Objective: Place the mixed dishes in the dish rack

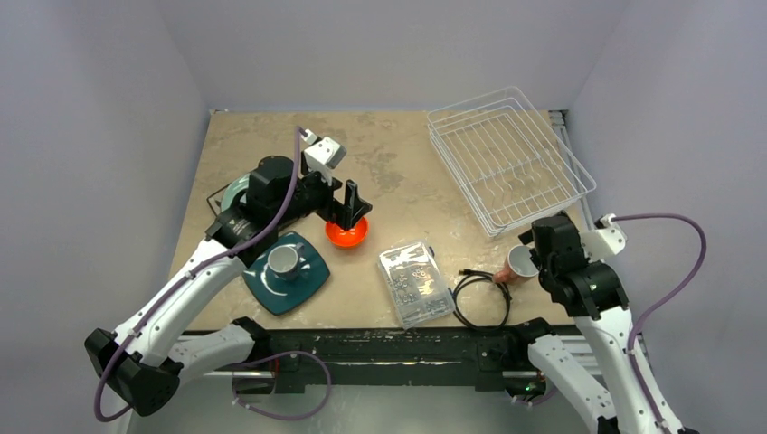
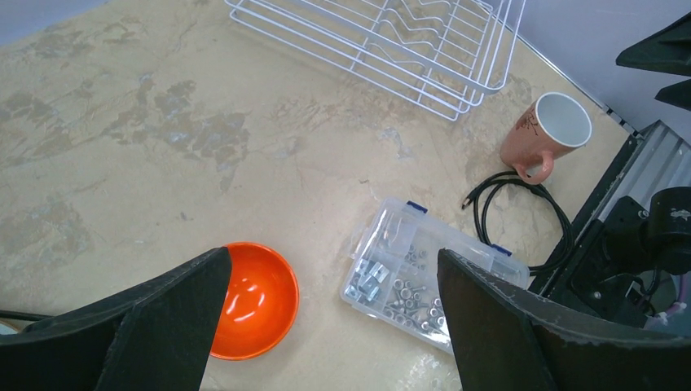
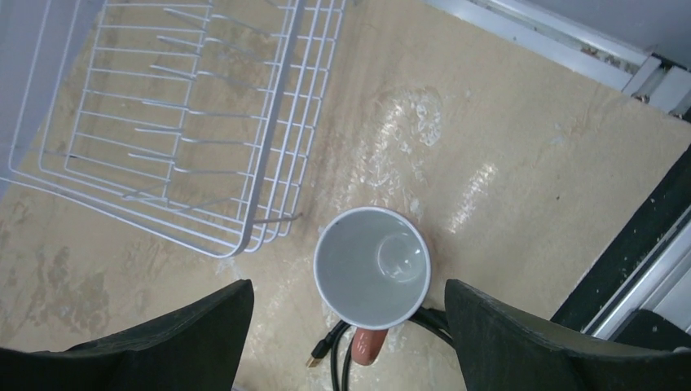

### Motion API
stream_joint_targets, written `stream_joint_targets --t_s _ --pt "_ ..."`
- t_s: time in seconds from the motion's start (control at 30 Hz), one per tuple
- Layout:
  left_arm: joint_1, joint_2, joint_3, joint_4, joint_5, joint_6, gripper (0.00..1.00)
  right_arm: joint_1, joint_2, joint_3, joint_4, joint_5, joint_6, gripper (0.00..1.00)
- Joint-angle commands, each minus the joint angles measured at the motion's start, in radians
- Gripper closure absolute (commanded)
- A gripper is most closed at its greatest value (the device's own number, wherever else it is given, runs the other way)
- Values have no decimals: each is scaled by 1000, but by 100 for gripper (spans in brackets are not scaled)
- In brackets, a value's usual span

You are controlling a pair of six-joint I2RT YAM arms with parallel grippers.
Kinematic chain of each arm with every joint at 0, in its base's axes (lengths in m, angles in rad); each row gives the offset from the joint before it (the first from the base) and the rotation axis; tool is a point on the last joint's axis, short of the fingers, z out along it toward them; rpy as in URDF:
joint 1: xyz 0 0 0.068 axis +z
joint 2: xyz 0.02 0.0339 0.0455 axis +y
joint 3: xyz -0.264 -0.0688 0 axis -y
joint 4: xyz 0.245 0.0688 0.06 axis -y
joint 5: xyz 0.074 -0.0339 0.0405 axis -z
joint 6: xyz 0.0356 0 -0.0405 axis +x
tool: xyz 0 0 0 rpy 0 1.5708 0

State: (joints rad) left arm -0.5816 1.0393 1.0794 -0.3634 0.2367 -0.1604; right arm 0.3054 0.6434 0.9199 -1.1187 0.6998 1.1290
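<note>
Mottled beige table (image 1: 398, 172), grey walls (image 1: 90, 136)

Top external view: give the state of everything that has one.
White wire dish rack, empty.
Orange round bowl, upright, empty.
Pink ceramic cup, upright, empty.
Small grey mug, upright on the dark teal square plate.
Clear plastic box of small parts, lid shut.
Left tool, open, by the bowl.
Right tool, open above the cup.

The pale green plate (image 1: 232, 193) lies – mostly – hidden under the left arm (image 1: 194, 271).
</note>
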Motion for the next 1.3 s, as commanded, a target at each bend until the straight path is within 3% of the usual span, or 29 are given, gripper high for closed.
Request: stream_joint_targets --t_s 0.0,0.17,0.3,0.77,1.17,1.27 --pt "-9 14 57 -9 -5 7 4 -5 33 -37 -70 -56 168 13" --pt "-12 25 69 -26 -8 4 5 -5 38 -106 -60 -139 240 16" --pt "-16 28 74 -36 -15 7 5 -5 45 -149 -57 -160 293 24" --pt "-18 57 89 -58 -20 10 5 -50 97 -261 43 -161 316 48" --pt "-17 76 91 -60 -17 9 5 -76 111 -318 115 -123 316 61" --pt "-17 81 93 -62 -17 8 5 -81 104 -325 116 -111 326 68"
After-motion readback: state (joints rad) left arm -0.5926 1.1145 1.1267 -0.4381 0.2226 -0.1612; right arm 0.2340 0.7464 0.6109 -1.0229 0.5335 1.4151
